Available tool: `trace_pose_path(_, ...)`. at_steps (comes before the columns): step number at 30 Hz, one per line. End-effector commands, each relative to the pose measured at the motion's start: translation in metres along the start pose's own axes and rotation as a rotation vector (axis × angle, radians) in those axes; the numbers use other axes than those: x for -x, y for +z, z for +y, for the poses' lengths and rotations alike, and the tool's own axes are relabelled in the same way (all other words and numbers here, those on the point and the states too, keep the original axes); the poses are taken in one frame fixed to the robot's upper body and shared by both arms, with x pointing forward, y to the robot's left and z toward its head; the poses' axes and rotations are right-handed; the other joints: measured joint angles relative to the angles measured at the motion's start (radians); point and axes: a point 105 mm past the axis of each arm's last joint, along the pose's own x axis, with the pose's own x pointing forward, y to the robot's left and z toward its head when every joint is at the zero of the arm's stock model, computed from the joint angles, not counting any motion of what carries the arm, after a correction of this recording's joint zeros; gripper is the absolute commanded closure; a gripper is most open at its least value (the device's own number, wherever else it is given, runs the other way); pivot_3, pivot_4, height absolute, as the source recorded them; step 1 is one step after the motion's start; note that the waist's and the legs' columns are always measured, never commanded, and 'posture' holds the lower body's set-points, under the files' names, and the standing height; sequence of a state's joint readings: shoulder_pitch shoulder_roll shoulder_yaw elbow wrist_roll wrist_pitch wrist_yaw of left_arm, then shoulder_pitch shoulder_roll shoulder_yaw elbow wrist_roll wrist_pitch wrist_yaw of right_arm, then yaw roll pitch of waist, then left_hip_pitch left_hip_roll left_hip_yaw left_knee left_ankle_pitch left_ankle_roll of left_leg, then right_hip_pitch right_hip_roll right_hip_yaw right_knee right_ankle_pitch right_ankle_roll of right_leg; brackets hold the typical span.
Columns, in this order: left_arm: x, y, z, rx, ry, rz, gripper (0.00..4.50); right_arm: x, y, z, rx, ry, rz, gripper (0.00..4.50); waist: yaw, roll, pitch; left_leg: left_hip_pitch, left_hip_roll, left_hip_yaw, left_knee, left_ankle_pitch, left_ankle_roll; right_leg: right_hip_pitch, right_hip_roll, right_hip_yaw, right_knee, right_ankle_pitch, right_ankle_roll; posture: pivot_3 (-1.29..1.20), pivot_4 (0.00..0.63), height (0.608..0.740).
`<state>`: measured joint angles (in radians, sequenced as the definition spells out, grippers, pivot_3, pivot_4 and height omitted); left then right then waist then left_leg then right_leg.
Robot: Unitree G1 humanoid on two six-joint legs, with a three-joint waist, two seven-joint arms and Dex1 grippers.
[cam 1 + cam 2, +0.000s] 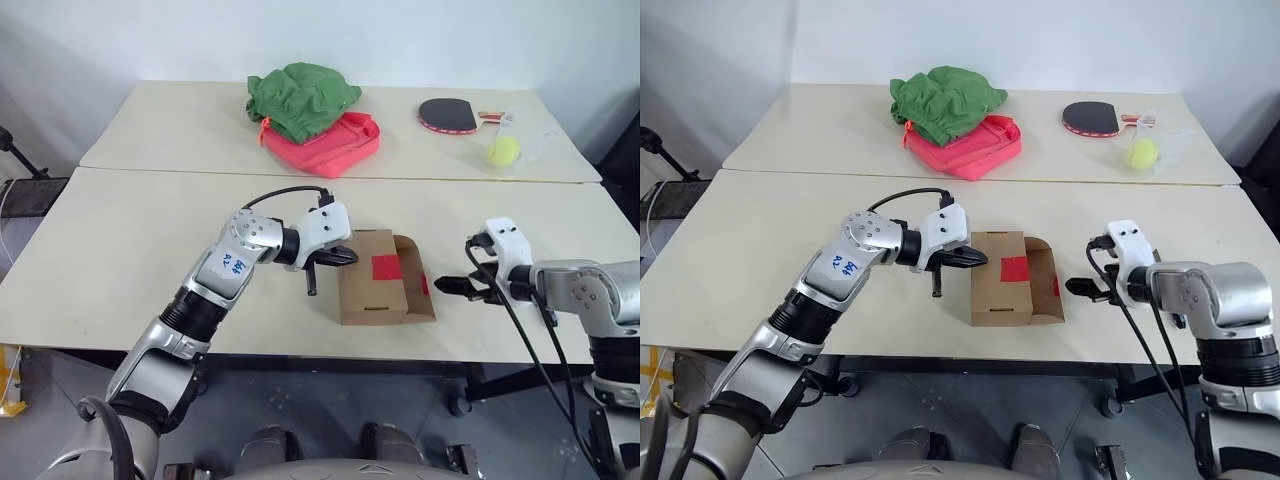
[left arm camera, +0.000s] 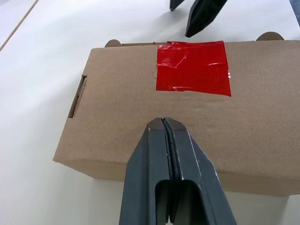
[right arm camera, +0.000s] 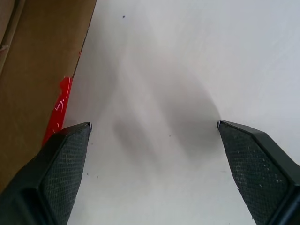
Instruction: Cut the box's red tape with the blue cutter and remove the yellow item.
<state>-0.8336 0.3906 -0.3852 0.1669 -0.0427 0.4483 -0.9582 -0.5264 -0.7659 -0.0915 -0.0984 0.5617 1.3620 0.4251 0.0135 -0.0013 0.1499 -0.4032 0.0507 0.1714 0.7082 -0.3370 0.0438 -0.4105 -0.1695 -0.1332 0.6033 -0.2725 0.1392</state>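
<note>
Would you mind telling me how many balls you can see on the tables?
1: a yellow-green ball in clear plastic on the far table, beside the table tennis paddle. Another may be hidden inside the closed box.

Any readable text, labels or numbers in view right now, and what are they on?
Blue handwritten marks on a white sticker on the left arm: too small to read.
The box and the red tape: no print on the faces shown.
The paddle, the pink bag and the green cloth: no readable text.
</note>
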Motion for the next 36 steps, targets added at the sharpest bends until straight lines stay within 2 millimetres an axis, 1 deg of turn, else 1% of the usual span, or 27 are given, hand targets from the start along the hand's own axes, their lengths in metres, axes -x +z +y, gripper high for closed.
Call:
trace_pose_path(1, -0.01, -0.047, -0.018, 0.141, -0.05, 0.144, 4.5, 0.003, 0.003, 0.007, -0.001, 0.027, -0.042, 0.02, -0.001, 0.0, 0.0, 0.0, 0.0, 0.0, 0.0, 0.0, 0.0, 0.0, 0.0, 0.0, 0.0, 0.0, 0.0, 0.0, 0.15, 0.74)
trace_pose_path(3, -0.009, -0.047, -0.017, 0.14, -0.049, 0.143, 4.5, 0.005, 0.006, 0.004, -0.004, 0.014, -0.065, 0.02, -0.001, 0.0, 0.0, 0.0, 0.0, 0.0, 0.0, 0.0, 0.0, 0.0, 0.0, 0.0, 0.0, 0.0, 0.0, 0.0, 0.15, 0.74)
trace_pose_path(7, -0.006, -0.046, -0.016, 0.135, -0.045, 0.143, 4.5, 0.019, 0.027, 0.0, 0.028, -0.001, -0.13, 0.02, -0.003, 0.0, 0.0, 0.0, 0.001, 0.0, 0.0, 0.0, 0.0, 0.0, 0.0, 0.0, 0.0, 0.0, 0.0, 0.0, 0.15, 0.74)
trace_pose_path(9, -0.006, -0.046, -0.015, 0.134, -0.042, 0.142, 4.5, 0.025, 0.038, 0.005, 0.034, 0.027, -0.161, 0.02, -0.005, 0.0, 0.0, 0.0, 0.002, 0.0, 0.0, 0.0, 0.0, -0.001, 0.0, 0.0, 0.0, 0.0, 0.0, 0.0, 0.15, 0.74)
trace_pose_path(11, -0.005, -0.046, -0.016, 0.134, -0.041, 0.142, 4.5, 0.027, 0.044, 0.012, 0.032, 0.068, -0.176, 0.02, -0.007, 0.0, 0.0, 0.0, 0.002, 0.0, 0.0, 0.0, 0.0, -0.001, 0.0, 0.0, 0.0, 0.0, 0.0, 0.0, 0.15, 0.74)
trace_pose_path(13, -0.005, -0.046, -0.016, 0.136, -0.04, 0.14, 4.5, 0.02, 0.042, 0.023, 0.052, 0.107, -0.153, 0.02, -0.007, 0.0, 0.0, 0.0, 0.003, 0.0, 0.0, 0.0, 0.0, -0.001, 0.0, 0.0, 0.0, 0.0, 0.0, 0.0, 0.15, 0.74)
trace_pose_path(15, -0.006, -0.046, -0.016, 0.137, -0.04, 0.14, 4.5, 0.015, 0.039, 0.029, 0.065, 0.118, -0.137, 0.02, -0.009, 0.0, 0.0, 0.0, 0.003, 0.0, -0.001, 0.0, 0.0, -0.001, 0.0, 0.0, 0.0, 0.0, 0.0, 0.0, 0.15, 0.74)
trace_pose_path(18, -0.007, -0.045, -0.018, 0.138, -0.043, 0.135, 4.5, -0.002, 0.031, 0.028, 0.137, 0.065, -0.101, 0.02, -0.011, 0.0, 0.0, 0.0, 0.003, 0.0, -0.001, 0.0, 0.0, -0.001, 0.0, 0.0, 0.0, 0.0, 0.0, 0.0, 0.15, 0.74)
trace_pose_path(20, -0.007, -0.044, -0.018, 0.139, -0.044, 0.132, 4.5, -0.011, 0.026, 0.025, 0.224, 0.011, -0.081, 0.02, -0.012, 0.0, 0.0, 0.0, 0.003, 0.0, -0.001, 0.0, 0.0, -0.001, 0.0, 0.0, 0.0, 0.0, 0.0, 0.0, 0.15, 0.74)
trace_pose_path(23, -0.006, -0.044, -0.018, 0.138, -0.041, 0.131, 4.5, -0.017, 0.019, 0.023, 0.299, -0.015, -0.057, 0.02, -0.013, 0.0, 0.0, 0.0, 0.002, 0.0, -0.002, 0.0, 0.0, -0.001, 0.0, 0.0, -0.001, 0.0, 0.0, 0.0, 0.15, 0.74)
trace_pose_path(27, -0.004, -0.044, -0.017, 0.138, -0.034, 0.133, 4.5, -0.024, 0.01, 0.026, 0.32, -0.005, -0.044, 0.02, -0.014, 0.0, -0.001, 0.0, 0.0, 0.001, -0.003, 0.0, 0.0, 0.0, 0.0, -0.001, -0.002, 0.0, 0.0, 0.0, 0.15, 0.74)
trace_pose_path(29, -0.003, -0.044, -0.016, 0.137, -0.032, 0.133, 4.5, -0.023, 0.009, 0.024, 0.282, 0.0, -0.06, 0.02, -0.015, -0.001, -0.001, 0.0, 0.0, 0.001, -0.003, 0.0, 0.0, 0.0, 0.0, -0.001, -0.002, 0.0, 0.0, 0.0, 0.15, 0.74)
trace_pose_path(32, -0.002, -0.041, -0.015, 0.138, -0.027, 0.121, 4.5, -0.013, 0.019, 0.019, 0.159, 0.057, -0.116, 0.02, -0.015, -0.001, -0.001, 0.0, 0.001, 0.001, -0.003, 0.0, 0.0, 0.0, 0.0, 0.0, -0.002, 0.0, 0.0, 0.0, 0.15, 0.74)
trace_pose_path(34, -0.001, -0.039, -0.014, 0.137, -0.028, 0.107, 4.5, -0.002, 0.027, 0.018, 0.051, 0.147, -0.153, 0.02, -0.014, -0.001, -0.001, 0.0, 0.002, 0.001, -0.003, 0.0, 0.0, 0.0, 0.0, 0.0, -0.002, 0.0, 0.0, 0.0, 0.15, 0.74)
trace_pose_path(36, -0.001, -0.035, -0.014, 0.131, -0.034, 0.082, 4.5, 0.009, 0.03, 0.018, -0.1, 0.294, -0.16, 0.02, -0.015, -0.001, -0.001, 0.0, 0.002, 0.001, -0.004, 0.0, 0.0, -0.001, 0.0, 0.0, -0.002, 0.0, 0.0, 0.0, 0.15, 0.74)
